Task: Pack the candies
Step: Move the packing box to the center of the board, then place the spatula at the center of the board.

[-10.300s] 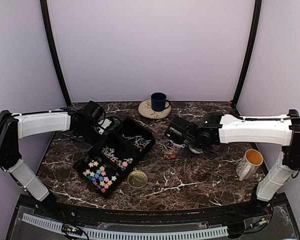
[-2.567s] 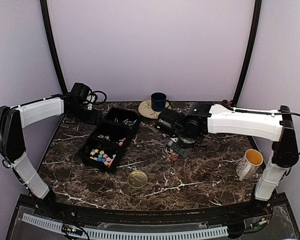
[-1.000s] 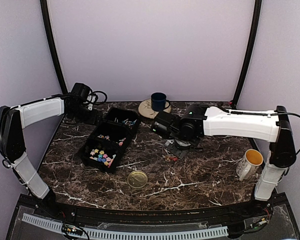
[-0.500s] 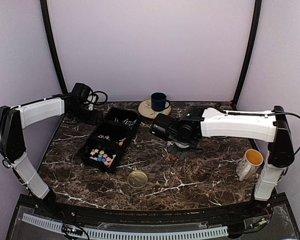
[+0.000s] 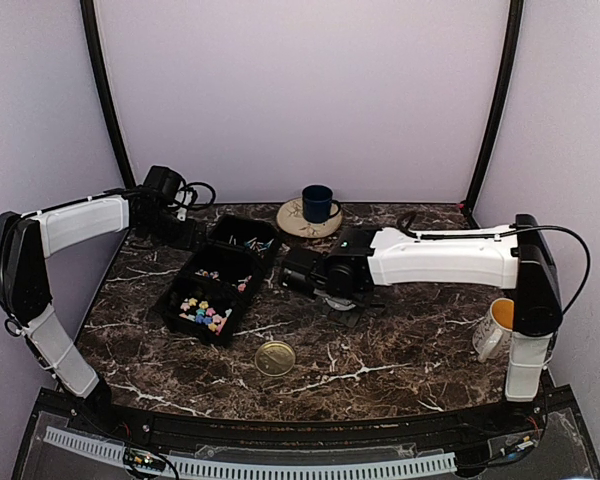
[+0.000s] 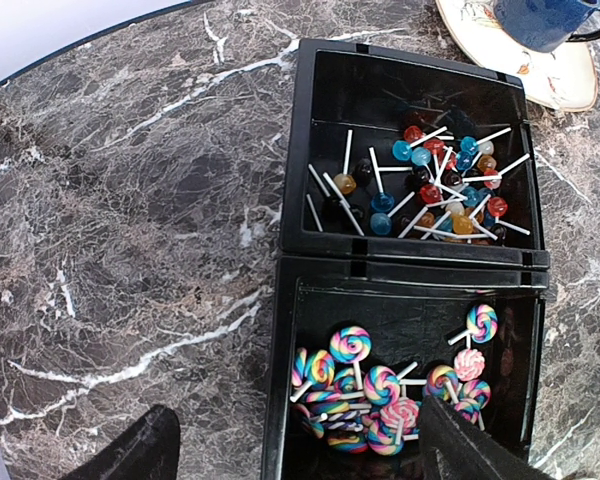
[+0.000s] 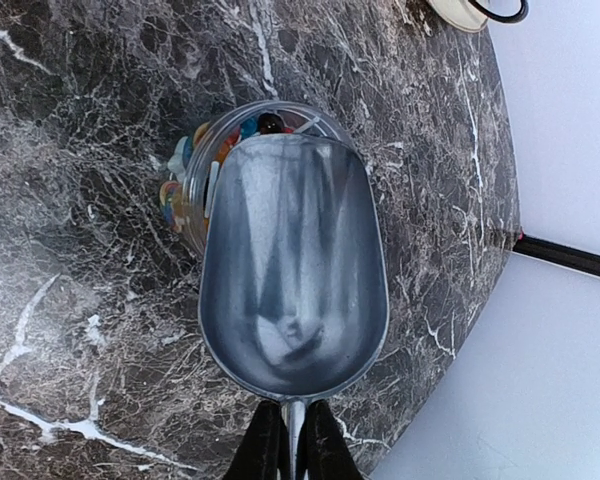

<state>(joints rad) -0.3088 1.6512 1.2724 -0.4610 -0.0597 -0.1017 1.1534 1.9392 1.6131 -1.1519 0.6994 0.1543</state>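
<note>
Top external: we find the right gripper [image 7: 290, 442], clenched on the metal scoop [image 7: 292, 270], shifted leftward, nearer the black tray [image 6: 420, 268]; left gripper [image 6: 295, 455] raised and opened, spread wide above the candies [image 6: 380, 385].

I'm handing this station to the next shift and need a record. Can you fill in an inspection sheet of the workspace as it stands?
Surface: dark marble table, white veins.
Job's things: candies in the black tray, more in a clear jar; gold lid lying off, on the table.
Clutter: blue mug on a plate at the back; white mug at the right edge.
Grippers: left gripper open, by the tray; right gripper shut on a metal scoop at the jar.
Cables: black cable looped at the left wrist.
Surroundings: pale walls, black corner posts.
</note>
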